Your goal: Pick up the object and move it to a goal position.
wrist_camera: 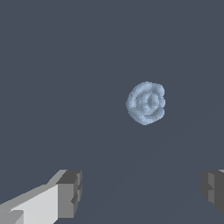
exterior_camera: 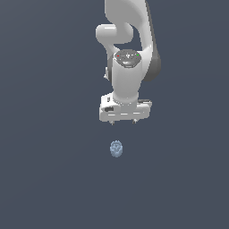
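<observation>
The object (exterior_camera: 116,149) is a small pale blue-grey lump with a ridged top, resting on the dark floor. From the wrist view the object (wrist_camera: 146,103) shows its concentric ridges from above. My gripper (exterior_camera: 123,121) hangs above the floor, further back than the object in the exterior view, and does not touch it. Its fingers (wrist_camera: 70,194) are spread wide apart with nothing between them. The gripper (wrist_camera: 142,192) is open.
The white arm (exterior_camera: 129,40) rises behind the gripper to the upper edge of the exterior view. A plain dark grey floor (exterior_camera: 44,179) surrounds the object on all sides.
</observation>
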{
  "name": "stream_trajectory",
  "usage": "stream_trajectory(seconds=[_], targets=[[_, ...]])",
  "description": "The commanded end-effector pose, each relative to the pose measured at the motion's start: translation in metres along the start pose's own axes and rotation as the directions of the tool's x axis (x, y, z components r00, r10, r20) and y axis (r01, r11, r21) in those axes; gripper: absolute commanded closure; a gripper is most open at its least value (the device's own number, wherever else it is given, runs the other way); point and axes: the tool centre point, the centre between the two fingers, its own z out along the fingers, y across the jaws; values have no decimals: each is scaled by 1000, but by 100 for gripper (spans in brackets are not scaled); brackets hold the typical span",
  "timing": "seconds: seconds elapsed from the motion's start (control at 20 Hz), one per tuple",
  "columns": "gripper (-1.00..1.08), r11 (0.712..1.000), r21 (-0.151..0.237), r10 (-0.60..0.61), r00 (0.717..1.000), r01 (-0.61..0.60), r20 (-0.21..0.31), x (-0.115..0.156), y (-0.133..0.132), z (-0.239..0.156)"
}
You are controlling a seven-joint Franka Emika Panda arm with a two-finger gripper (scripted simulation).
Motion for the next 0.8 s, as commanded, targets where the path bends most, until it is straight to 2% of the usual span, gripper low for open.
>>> stream_trajectory(seconds=[0.0, 0.4, 0.75], targets=[[-92, 999, 0, 33, 999, -33, 1, 3, 2, 3], [-92, 979, -1, 206, 979, -206, 8, 18, 10, 17], [-92, 917, -8, 399, 917, -399, 12, 35, 20, 36]])
